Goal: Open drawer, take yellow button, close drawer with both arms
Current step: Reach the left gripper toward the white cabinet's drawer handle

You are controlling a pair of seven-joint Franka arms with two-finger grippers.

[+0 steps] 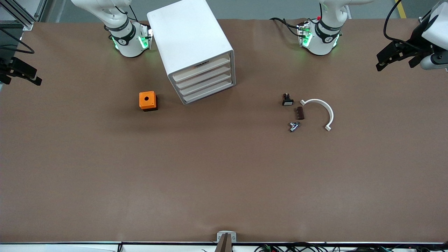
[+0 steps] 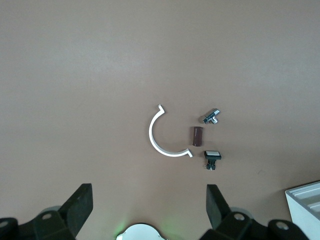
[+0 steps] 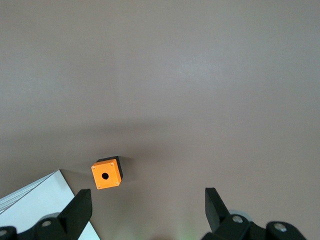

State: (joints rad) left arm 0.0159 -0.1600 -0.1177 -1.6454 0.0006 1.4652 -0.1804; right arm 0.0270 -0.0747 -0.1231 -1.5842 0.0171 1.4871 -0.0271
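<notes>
A big white boxy plastic cabinet [image 1: 194, 45] is sitting on the brown desk [image 1: 224, 175], close to the right arm's base, and all four of its cream-fronted tray drawers [image 1: 204, 81] are sitting pushed in. The tiny button with the orange-yellow cap is not showing anywhere, so I cannot tell where it is. An orange cube with a round hole in its top [image 1: 147, 100] is resting on the desk beside the cabinet, toward the right arm's end. Toward the left arm's end, four little things are lying close together but apart: a small black part with a white face [image 1: 287, 100], a short dark brown block [image 1: 300, 113] a bit nearer the front camera, a shiny silver metal piece [image 1: 294, 126] nearer again, and a curved white plastic half-ring [image 1: 321, 112] just beside them. The left arm's black claw [image 1: 397, 56] is hanging high over the left arm's end of the desk, and its two fingers [image 2: 217, 202] are standing wide apart with nothing between them. The right arm's black claw [image 1: 21, 71] is hanging over the right arm's end of the desk, and its fingers [image 3: 216, 204] are also spread wide and holding nothing. Both arms are waiting.
</notes>
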